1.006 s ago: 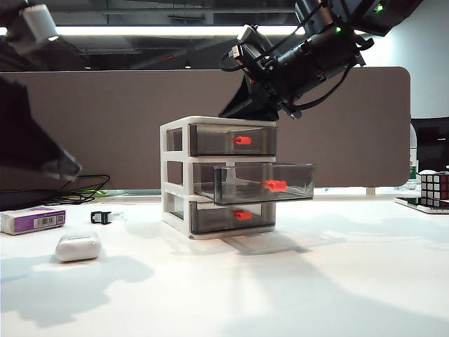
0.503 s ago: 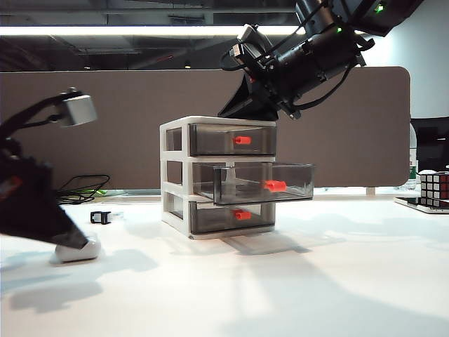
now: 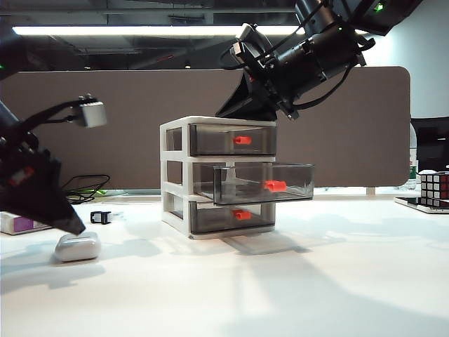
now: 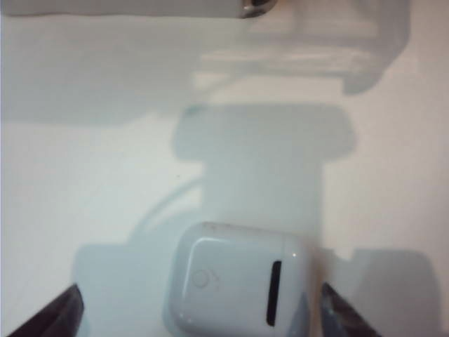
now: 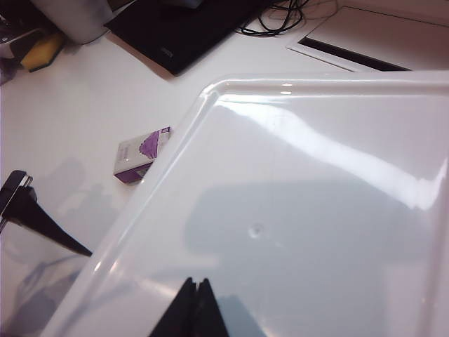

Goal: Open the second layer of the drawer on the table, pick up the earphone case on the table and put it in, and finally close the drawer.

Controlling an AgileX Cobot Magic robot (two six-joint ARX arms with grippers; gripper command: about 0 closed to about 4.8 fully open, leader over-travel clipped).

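The white drawer unit [image 3: 175,175] stands mid-table, its second layer [image 3: 263,182] pulled out, red-orange handle forward. The white earphone case [image 3: 78,246] lies on the table at the left. My left gripper [image 3: 69,226] hangs just over it, open. In the left wrist view the case [image 4: 238,281] sits between the dark fingertips [image 4: 52,316], closer to one of them, with neither touching it. My right gripper [image 3: 242,105] hovers over the unit's top, shut and empty. The right wrist view shows its fingers [image 5: 193,309] pressed together above the unit's white top [image 5: 316,210].
A purple-and-white box [image 3: 17,223] lies behind the left arm, also visible as the box [image 5: 140,154] from the right wrist. A small black clip [image 3: 101,217] sits left of the unit. A Rubik's cube [image 3: 433,188] stands far right. Cables [image 3: 84,189] and a brown divider [image 3: 126,119] are behind.
My left arm has swung down from the upper left to just over the earphone case, jaws still wide. The right arm and the drawer have stayed put.
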